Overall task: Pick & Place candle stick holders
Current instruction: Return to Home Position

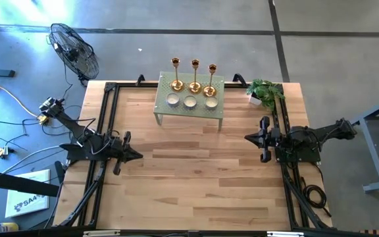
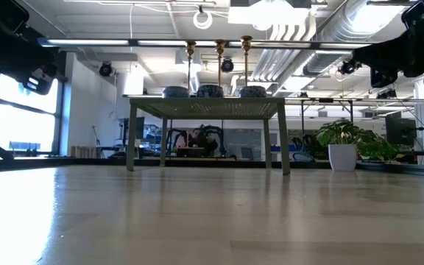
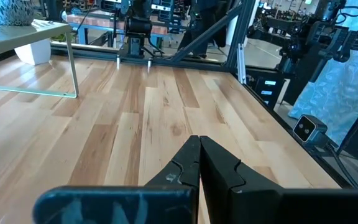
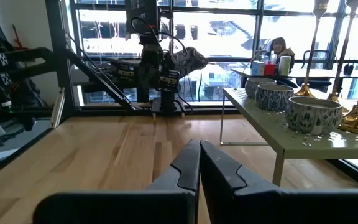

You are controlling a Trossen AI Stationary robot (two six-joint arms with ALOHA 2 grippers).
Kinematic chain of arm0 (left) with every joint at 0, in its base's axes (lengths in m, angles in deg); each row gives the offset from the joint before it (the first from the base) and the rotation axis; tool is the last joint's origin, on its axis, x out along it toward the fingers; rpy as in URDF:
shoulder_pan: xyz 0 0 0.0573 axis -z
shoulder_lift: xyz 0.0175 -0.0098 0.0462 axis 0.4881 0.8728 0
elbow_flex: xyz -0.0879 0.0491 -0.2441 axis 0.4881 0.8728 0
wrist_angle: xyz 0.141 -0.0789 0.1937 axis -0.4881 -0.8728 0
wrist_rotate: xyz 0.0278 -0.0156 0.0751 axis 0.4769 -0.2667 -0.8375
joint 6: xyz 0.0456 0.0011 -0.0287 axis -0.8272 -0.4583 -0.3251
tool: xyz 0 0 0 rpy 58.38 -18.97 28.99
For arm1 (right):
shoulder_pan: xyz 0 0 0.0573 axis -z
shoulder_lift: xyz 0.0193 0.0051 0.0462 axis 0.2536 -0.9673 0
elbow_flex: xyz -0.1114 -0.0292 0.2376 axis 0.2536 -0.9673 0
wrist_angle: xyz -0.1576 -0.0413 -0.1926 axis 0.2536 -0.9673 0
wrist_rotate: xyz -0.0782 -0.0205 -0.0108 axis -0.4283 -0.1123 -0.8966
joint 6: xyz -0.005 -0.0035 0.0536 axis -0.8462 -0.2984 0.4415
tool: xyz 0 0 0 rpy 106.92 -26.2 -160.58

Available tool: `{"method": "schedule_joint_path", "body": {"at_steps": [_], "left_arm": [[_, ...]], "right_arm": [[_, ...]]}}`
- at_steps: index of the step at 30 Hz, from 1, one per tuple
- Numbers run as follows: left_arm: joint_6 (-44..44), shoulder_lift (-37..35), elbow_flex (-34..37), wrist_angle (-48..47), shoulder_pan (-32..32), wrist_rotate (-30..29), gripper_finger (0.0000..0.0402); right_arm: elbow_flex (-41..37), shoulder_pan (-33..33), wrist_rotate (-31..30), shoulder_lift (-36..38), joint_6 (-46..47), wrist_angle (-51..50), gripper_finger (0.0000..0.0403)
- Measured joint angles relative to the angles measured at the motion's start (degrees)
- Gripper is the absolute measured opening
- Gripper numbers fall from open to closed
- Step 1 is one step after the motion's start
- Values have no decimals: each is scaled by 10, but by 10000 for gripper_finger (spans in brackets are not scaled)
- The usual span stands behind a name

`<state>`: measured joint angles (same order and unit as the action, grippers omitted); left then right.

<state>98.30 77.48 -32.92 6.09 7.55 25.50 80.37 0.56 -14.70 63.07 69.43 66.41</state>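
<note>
Low view: candle stick holders [image 2: 220, 66] upright

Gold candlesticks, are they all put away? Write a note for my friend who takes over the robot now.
Left gripper: shut, holding nothing, above the table's left side.
Right gripper: shut, holding nothing, above the right side.
Candle stick holders: all three stand upright in a row on the small shelf, with three candle bowls in front of them.
Done: placing looks finished.
Left: probably only parking the arms.
</note>
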Motion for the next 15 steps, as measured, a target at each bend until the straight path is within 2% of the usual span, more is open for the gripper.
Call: {"method": "schedule_joint_path", "body": {"at_steps": [15], "left_arm": [[0,0,0,0,0,0,1]], "right_arm": [[0,0,0,0,0,0,7]]}}
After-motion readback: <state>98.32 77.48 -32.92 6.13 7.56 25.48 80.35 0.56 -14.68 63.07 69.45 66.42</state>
